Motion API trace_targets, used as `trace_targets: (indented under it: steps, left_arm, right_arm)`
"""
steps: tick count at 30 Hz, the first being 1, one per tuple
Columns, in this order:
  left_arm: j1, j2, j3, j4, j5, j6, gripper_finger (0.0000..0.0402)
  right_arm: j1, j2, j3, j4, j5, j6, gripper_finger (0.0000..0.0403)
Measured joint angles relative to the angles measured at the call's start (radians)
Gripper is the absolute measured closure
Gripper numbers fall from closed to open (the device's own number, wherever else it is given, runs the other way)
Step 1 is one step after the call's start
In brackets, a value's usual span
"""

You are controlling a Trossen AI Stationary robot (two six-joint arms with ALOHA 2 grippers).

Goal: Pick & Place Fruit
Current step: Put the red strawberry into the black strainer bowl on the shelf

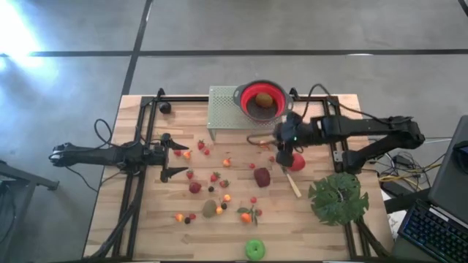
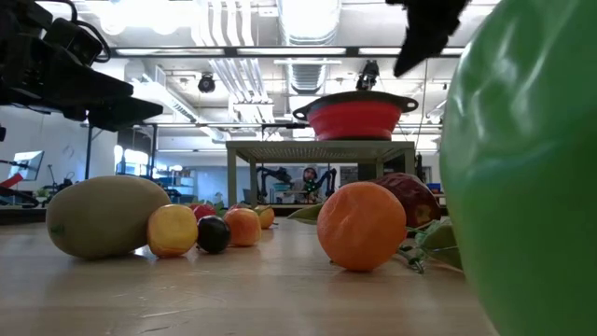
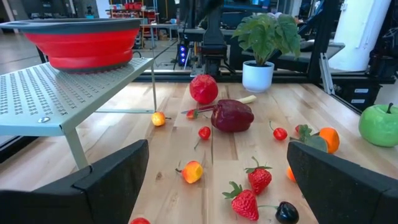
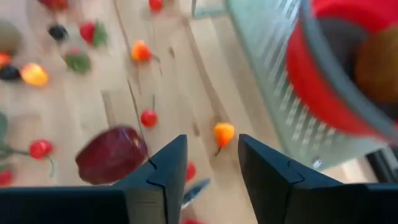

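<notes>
Small toy fruits lie scattered on the wooden table: strawberries (image 3: 259,178), a maroon fruit (image 1: 262,177), a red apple (image 1: 296,161), a green apple (image 1: 254,249), a kiwi (image 2: 105,217) and an orange (image 2: 362,226). Another kiwi lies in the red bowl (image 1: 263,98) on the perforated metal stand (image 1: 225,109). My right gripper (image 4: 212,168) is open and empty above the table in front of the stand, next to the red apple; a small orange fruit (image 4: 224,132) lies beyond its fingers. My left gripper (image 1: 178,155) waits open at the table's left, facing the fruit.
A big green leaf plant (image 1: 338,197) stands at the table's right near corner, and a pale-handled knife (image 1: 293,184) lies between it and the maroon fruit. The stand's legs (image 3: 74,146) rise close to my left gripper. Black frame rails (image 1: 139,183) run along the table's sides.
</notes>
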Motion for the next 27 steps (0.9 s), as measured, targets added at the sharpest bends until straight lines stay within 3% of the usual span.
trace_targets:
  steps: [8, 18, 27]
  left_arm:
    - [0.000, 0.000, 0.000, 0.000, 0.000, 0.000, 0.0014]
    - [0.000, 0.000, 0.000, 0.000, 0.000, 0.000, 0.0014]
    - [0.000, 0.000, 0.000, 0.000, 0.000, 0.000, 0.0014]
  right_arm:
    - [0.127, -0.013, -0.193, 0.068, 0.182, 0.173, 0.0299]
    - [0.170, -0.014, -0.399, 0.350, 0.185, 0.214, 0.0314]
    - [0.172, -0.011, -0.537, 0.564, 0.184, 0.284, 0.0282]
